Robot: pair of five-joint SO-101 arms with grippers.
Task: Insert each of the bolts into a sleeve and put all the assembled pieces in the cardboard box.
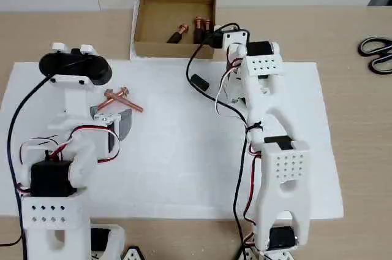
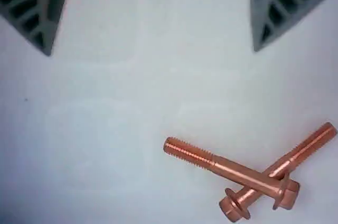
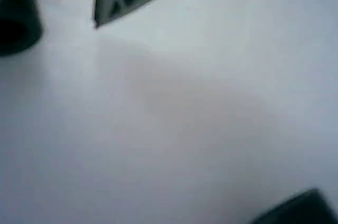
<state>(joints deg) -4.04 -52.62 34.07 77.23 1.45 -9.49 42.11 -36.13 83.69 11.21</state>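
Observation:
Two copper bolts (image 2: 248, 176) lie crossed on the white mat (image 1: 184, 162); in the high view the bolts (image 1: 119, 97) are just beyond my left gripper (image 1: 111, 117). The left gripper (image 2: 152, 50) hovers open over the mat with nothing between its grey fingers (image 2: 37, 7). A black sleeve (image 1: 199, 81) lies on the mat beside the right arm (image 1: 257, 70). In the right wrist view another sleeve (image 3: 16, 18) sits at the upper left, held in my right gripper (image 3: 179, 118). The cardboard box (image 1: 144, 21) holds bolt-and-sleeve pieces (image 1: 201, 28).
Scissors (image 1: 376, 48) lie on the bare table at the far right. Black cables (image 1: 211, 51) trail from the right arm past the box's front corner. The mat's middle is open between the two arms.

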